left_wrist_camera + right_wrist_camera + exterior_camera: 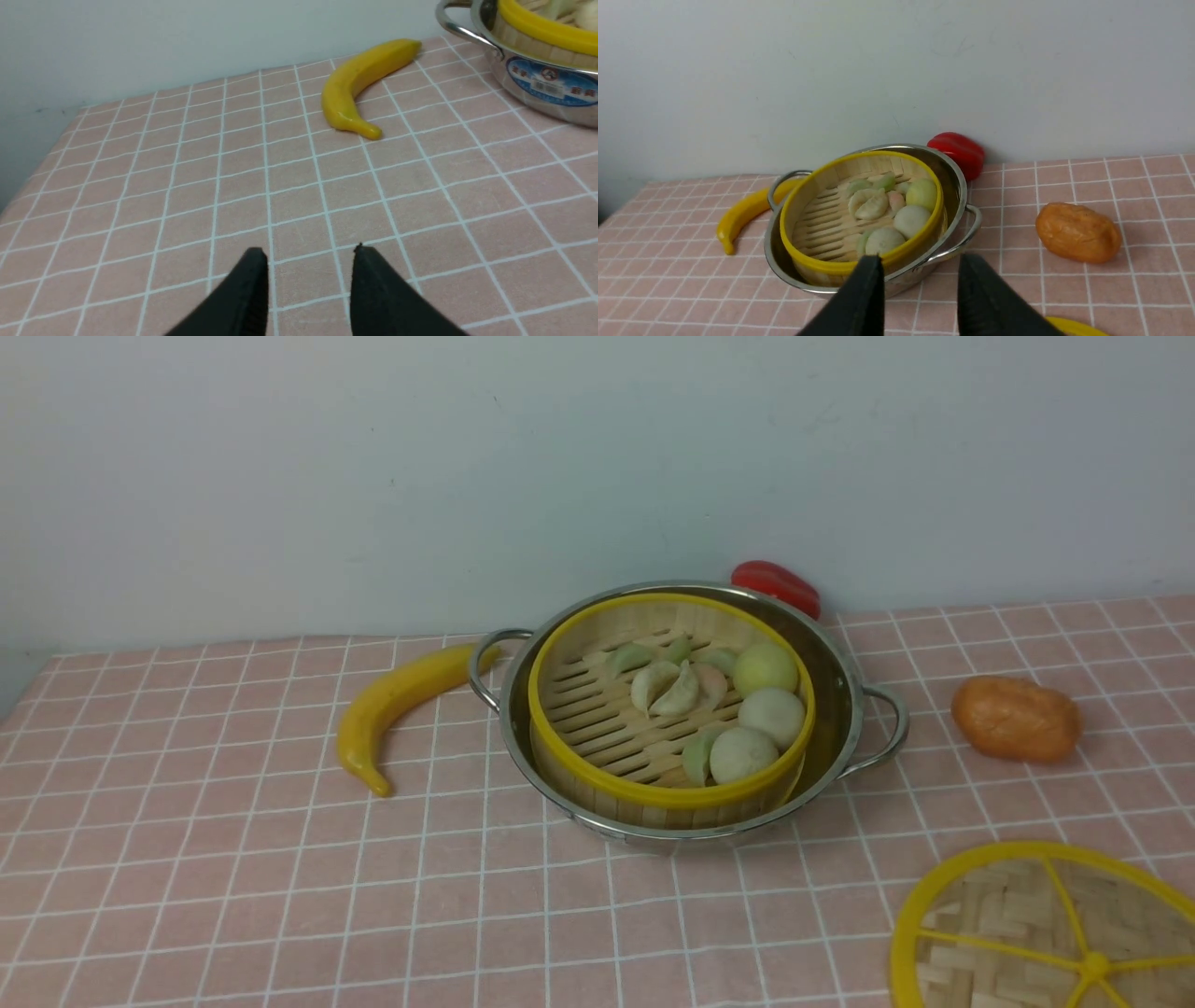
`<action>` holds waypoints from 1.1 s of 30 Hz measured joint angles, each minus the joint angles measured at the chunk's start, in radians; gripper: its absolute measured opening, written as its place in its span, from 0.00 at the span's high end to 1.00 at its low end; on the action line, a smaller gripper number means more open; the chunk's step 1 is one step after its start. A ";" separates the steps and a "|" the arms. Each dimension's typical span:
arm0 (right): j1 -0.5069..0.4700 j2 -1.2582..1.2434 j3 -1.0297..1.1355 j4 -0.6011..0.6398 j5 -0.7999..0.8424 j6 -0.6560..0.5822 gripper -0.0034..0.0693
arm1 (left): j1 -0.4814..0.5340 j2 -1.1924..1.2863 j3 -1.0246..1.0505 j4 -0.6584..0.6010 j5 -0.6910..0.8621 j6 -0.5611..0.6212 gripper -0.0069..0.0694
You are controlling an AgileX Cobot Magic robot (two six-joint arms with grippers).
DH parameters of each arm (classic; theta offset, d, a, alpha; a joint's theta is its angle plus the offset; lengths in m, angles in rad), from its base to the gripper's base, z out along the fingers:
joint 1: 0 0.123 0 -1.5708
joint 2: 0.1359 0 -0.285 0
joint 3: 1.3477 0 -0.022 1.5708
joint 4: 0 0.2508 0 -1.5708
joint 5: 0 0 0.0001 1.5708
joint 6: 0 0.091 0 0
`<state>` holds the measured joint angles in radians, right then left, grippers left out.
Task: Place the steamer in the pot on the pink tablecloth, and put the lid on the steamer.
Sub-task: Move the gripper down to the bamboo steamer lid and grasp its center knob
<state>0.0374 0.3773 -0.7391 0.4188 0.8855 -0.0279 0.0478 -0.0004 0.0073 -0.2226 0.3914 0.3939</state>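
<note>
Pink tablecloth (233, 896) with a grid of thin white lines covers the whole surface, which runs back to a plain pale wall (597, 457). Near the middle of the cloth, toward the wall, stands the pot (834, 695): wide, shallow, shiny steel, with a wire loop handle at each side. Inside it sits the steamer (667, 797), a round bamboo basket with a yellow rim and slatted floor. Its rim rises above the pot's edge, and it is uncovered. The lid (1046, 933), a flat woven bamboo disc with a thick yellow rim and yellow spokes, lies on the cloth at the near right, well apart from the pot and only partly in view. A yellow banana (397, 705) lies left of the pot, its far tip at the pot's left handle. An orange-brown lump (1016, 719) rests on the cloth right of the pot, apart from it. A red pepper (777, 583) shows just behind the pot, by the wall. Three pale round buns (770, 717) and several small dumplings (672, 689) lie on the steamer floor, mostly toward its right. The left end effector (308, 249) hangs over bare cloth on the banana's side, its two black fingers parted with nothing between them. The right end effector (920, 257) hovers well away from the pot, fingers likewise parted, holding nothing.
</note>
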 joint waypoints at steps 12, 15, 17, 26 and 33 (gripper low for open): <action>0.000 0.456 -0.155 0.134 0.012 -0.553 0.62 | -0.064 0.000 0.000 0.000 0.000 0.000 0.59; 0.000 0.586 -0.256 0.155 0.022 -0.649 0.62 | -0.064 0.000 0.000 0.000 0.000 0.000 0.59; 0.012 0.709 -0.359 0.160 0.047 -0.700 0.62 | -0.064 0.000 0.000 0.000 0.000 0.000 0.59; 0.143 0.992 -0.540 -0.092 0.248 -0.569 0.62 | -0.064 0.000 0.000 0.000 0.000 0.000 0.59; 0.163 1.112 -0.538 -0.282 0.340 -0.279 0.62 | -0.064 0.000 0.000 0.000 0.000 0.000 0.59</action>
<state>0.2004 1.4890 -1.2767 0.1365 1.2250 -0.3064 -0.0160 -0.0004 0.0073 -0.2226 0.3914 0.3939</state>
